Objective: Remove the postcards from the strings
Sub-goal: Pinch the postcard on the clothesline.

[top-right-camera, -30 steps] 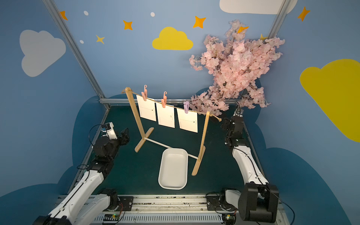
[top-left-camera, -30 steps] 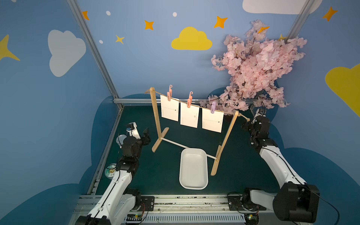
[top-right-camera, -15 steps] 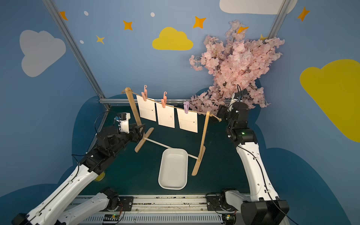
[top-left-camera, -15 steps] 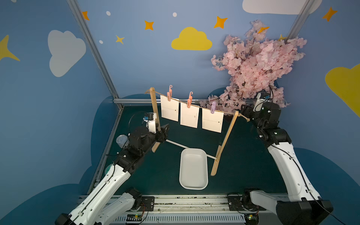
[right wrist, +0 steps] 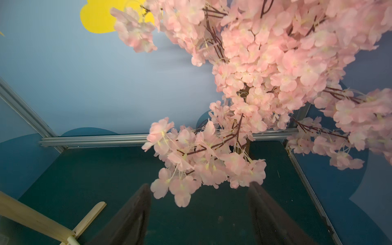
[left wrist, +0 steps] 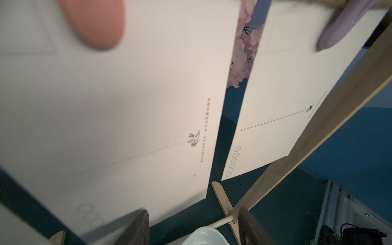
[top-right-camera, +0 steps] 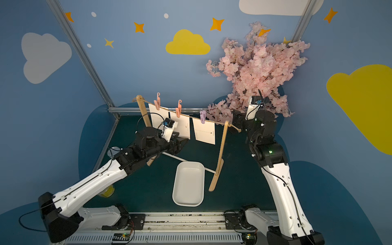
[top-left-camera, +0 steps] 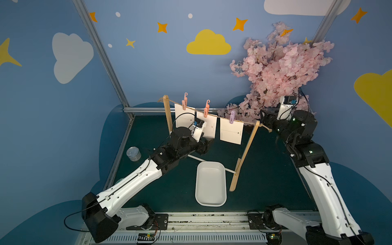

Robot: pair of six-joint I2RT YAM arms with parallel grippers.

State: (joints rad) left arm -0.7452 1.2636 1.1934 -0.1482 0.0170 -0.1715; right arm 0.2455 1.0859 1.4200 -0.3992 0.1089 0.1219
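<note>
- Jute twine [top-left-camera: 219,116] spans from the left wooden post [top-left-camera: 168,116] to the right wooden post [top-left-camera: 247,146] and carries all three postcards; none is off the line
- Left postcard [top-left-camera: 183,115] hangs under a pink peg [top-left-camera: 185,102], middle postcard [top-left-camera: 210,129] under an orange peg [top-left-camera: 206,110], and right postcard [top-left-camera: 231,132] under a purple peg [top-left-camera: 232,117]; each peg clamps the top edge of its card at the twine
- White tray [top-left-camera: 198,186], set near the foot of the right wooden post, holds no card
- Left gripper [top-left-camera: 207,141] sits low in front of the middle postcard, near its lower edge
  - In the left wrist view the jaws stand apart with nothing clamped between them
  - The card's lower edge passes just beside one finger [left wrist: 137,224]; contact cannot be confirmed
- Right gripper [top-left-camera: 264,117] is raised beyond the right wooden post, near the frayed twine end, and faces the blossom tree [top-left-camera: 282,70]
  - Its jaws stand apart and hold nothing
  - It is well apart from the right postcard
- Progress assessment: zero of three cards removed; the step in hand appears to be the approach to the middle postcard
- Remaining work, as judged:
  - grip each card in turn
  - free it from its peg
  - draw it clear of the twine
- Caution: a hard pull on thin card may tear it or tip the light stand
</note>
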